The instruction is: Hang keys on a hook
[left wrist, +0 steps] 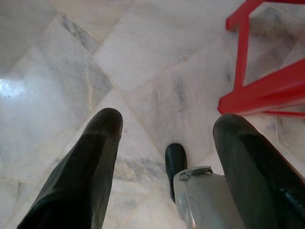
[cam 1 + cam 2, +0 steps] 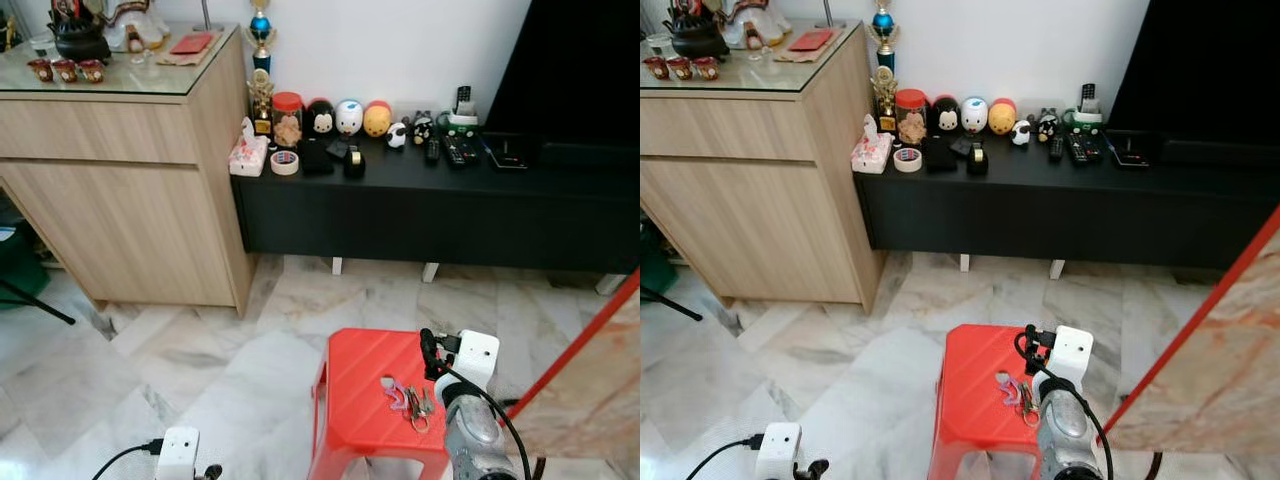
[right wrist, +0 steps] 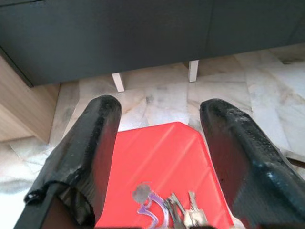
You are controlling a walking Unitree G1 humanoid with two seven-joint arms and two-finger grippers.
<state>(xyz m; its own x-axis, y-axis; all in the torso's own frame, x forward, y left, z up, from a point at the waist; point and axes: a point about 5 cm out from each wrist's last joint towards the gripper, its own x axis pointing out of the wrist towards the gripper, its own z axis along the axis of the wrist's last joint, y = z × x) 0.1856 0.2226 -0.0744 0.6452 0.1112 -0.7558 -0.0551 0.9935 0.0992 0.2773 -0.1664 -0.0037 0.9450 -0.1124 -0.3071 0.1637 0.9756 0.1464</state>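
The right gripper [image 3: 159, 143] hangs with jaws wide apart, empty; the keys [image 3: 183, 212] lie on the red stool [image 3: 157, 157] between them, partly cut off. The left gripper [image 1: 164, 157] gapes over marble floor [image 1: 71, 71].

keys [image 2: 412, 401] on pale purple ring, flat on red stool [image 2: 360, 390].

No writing, label, brand or number can be read anywhere. The jar [image 2: 287, 118], the tissue pack [image 2: 248, 155] on the black console and the red packet [image 2: 191, 43] on the wooden cabinet [image 2: 130, 200] may carry print, but it is too small and blurred to make out.
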